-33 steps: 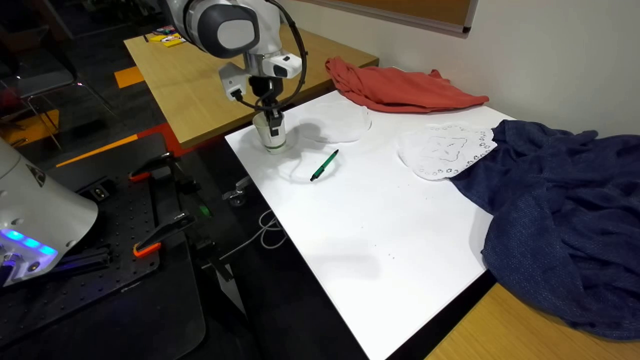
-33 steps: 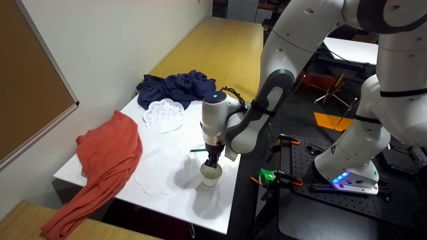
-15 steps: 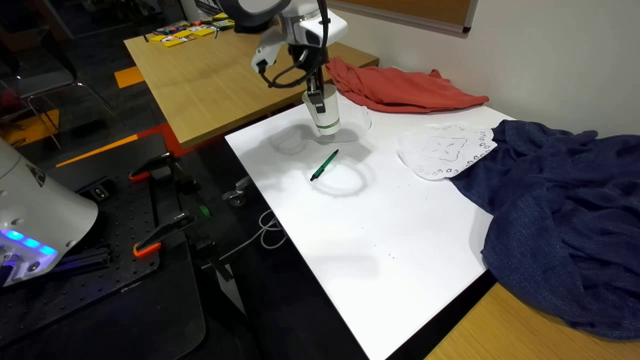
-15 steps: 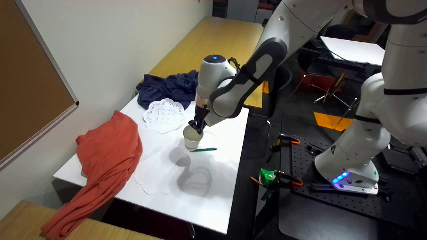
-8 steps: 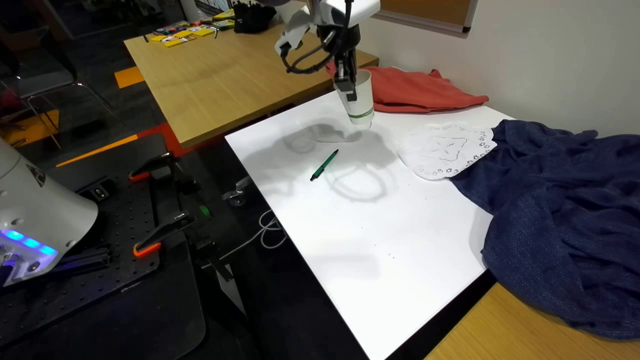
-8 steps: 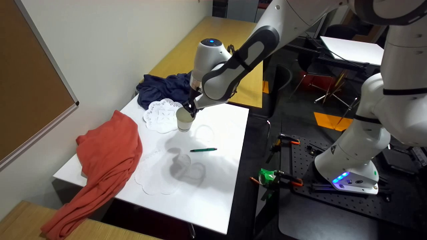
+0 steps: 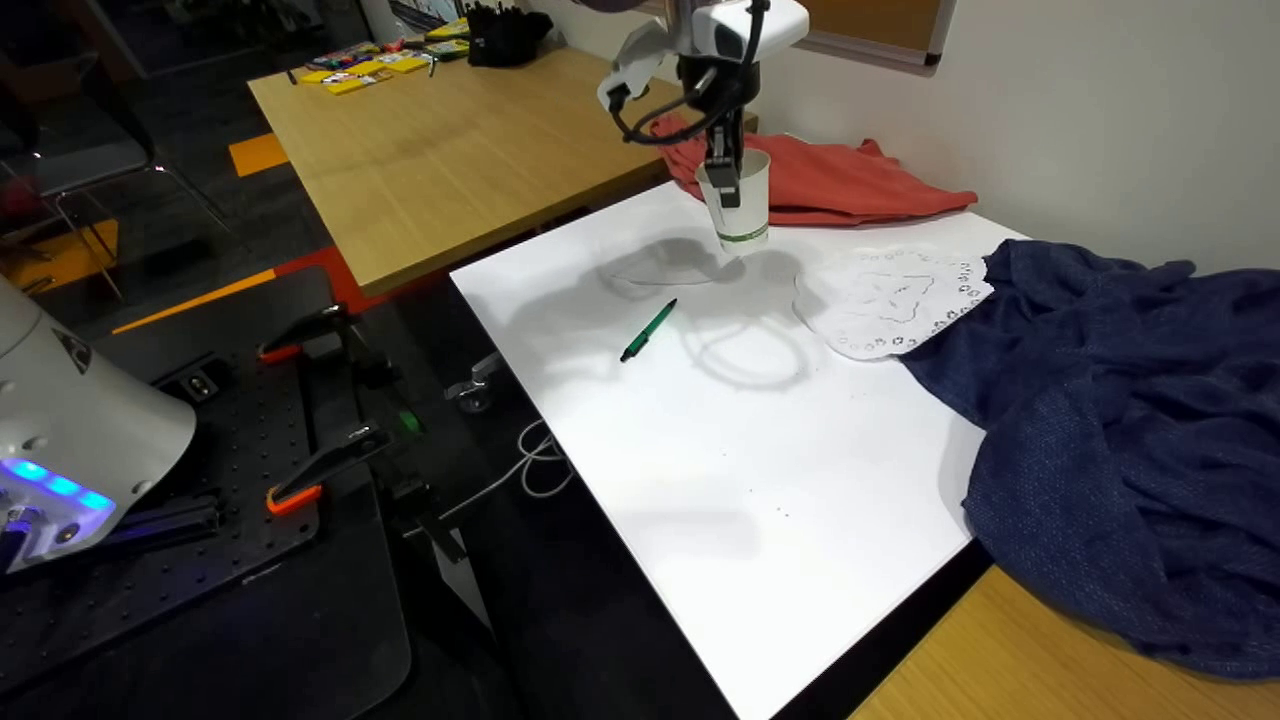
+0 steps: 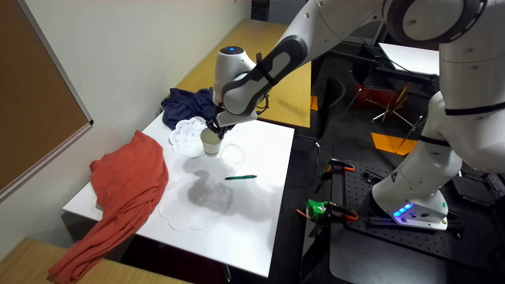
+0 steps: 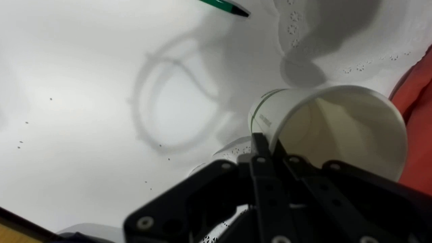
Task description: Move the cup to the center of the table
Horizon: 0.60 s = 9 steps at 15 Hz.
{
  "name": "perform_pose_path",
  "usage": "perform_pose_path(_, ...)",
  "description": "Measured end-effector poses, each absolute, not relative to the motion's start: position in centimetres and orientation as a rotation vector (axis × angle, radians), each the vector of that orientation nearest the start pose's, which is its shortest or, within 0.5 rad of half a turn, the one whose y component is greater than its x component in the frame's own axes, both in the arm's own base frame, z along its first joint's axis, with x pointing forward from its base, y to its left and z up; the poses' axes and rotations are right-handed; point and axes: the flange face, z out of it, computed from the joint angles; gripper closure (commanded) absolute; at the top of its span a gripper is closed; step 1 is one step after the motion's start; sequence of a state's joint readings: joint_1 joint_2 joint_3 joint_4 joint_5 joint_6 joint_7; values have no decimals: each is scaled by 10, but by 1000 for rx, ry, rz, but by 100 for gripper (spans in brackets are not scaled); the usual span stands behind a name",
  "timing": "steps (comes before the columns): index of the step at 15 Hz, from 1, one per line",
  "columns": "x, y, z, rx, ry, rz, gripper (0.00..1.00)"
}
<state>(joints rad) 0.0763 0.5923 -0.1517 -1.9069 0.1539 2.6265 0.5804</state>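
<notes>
The white cup [image 7: 752, 215] has a green band near its base. It hangs slightly tilted above the white table [image 7: 680, 430], with its shadow apart from it. It also shows in an exterior view [image 8: 210, 142], in front of a lace doily. In the wrist view I look into the cup's [image 9: 341, 125] open mouth. My gripper [image 7: 729, 195] is shut on the cup's rim, with one finger inside and one outside. The pinched wall shows between the fingertips [image 9: 271, 145] in the wrist view. The gripper [image 8: 219, 132] partly hides the cup's near side.
A green pen [image 7: 648, 330] lies on the table. One doily [image 8: 185, 138] lies by a navy cloth [image 7: 1130, 420], another [image 8: 183, 205] by a red cloth [image 7: 830, 185]. The red cloth bunches along the wall side. A wooden desk [image 7: 440, 140] adjoins the table.
The cup stood near a table corner with the gripper at its rim. It has been lifted and carried past the pen toward the navy cloth's side, dropping slightly in the last half second.
</notes>
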Motion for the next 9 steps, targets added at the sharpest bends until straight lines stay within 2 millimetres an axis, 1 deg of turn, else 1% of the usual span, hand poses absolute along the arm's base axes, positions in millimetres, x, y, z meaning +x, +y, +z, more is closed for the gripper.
perform_pose_path(3,652,-44,179,-2895,1136,-160,99)
perform_pose_path(8,661,-48,137,-2914,1152,-89,99)
perform_pose_path(9,663,-49,130,-2917,1154,-81,71)
